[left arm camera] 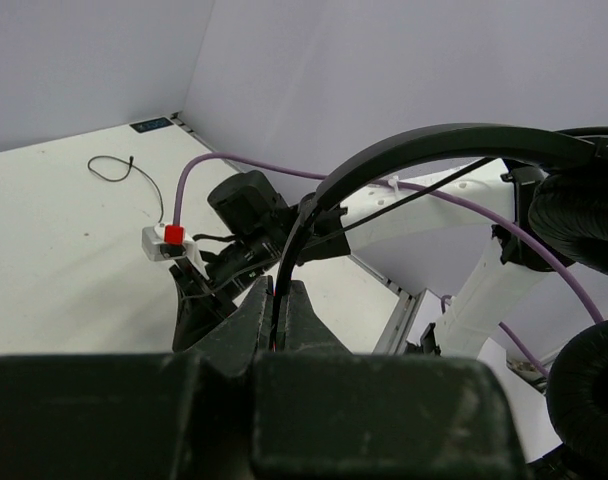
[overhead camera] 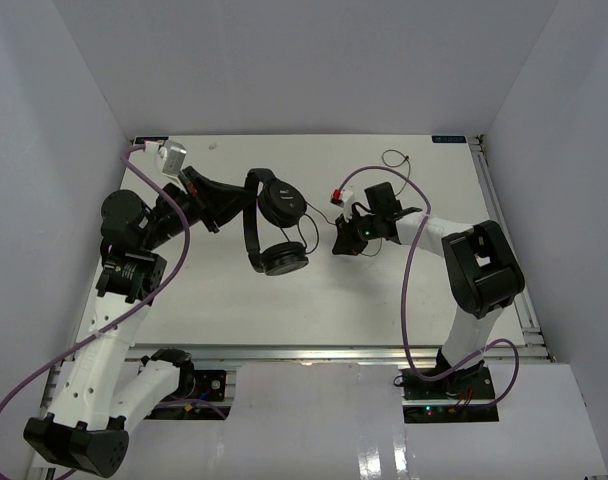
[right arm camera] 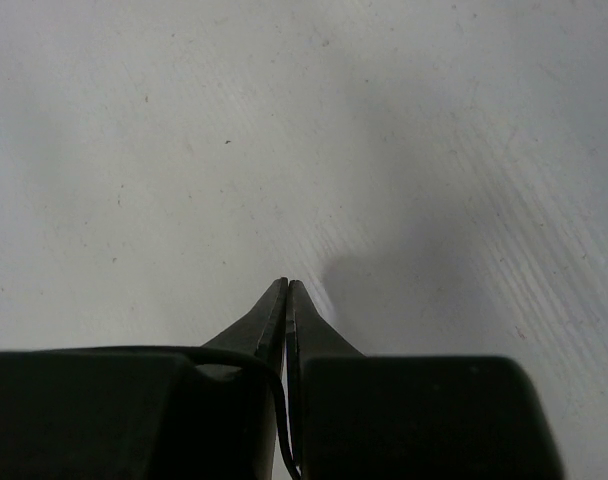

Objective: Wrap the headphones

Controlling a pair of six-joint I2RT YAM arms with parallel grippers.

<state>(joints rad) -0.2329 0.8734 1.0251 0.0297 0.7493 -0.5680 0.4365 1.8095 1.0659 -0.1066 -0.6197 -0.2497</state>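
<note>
Desk (overhead camera: 384, 300): headphones (overhead camera: 274, 225) held left of its centre, my left jaws clamped on the headband (left arm camera: 434, 140). Right jaws pinched shut on the cord (right arm camera: 281, 430), mid-desk. Free end (overhead camera: 394, 158) loose by the far edge. Winding stage, I judge; next, loop cord round the band.

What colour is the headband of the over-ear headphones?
Black: the thin curved headband shows best in the left wrist view.

Open table (overhead camera: 384, 300) along the near edge; headphones (overhead camera: 280, 205) held up left of centre.
</note>
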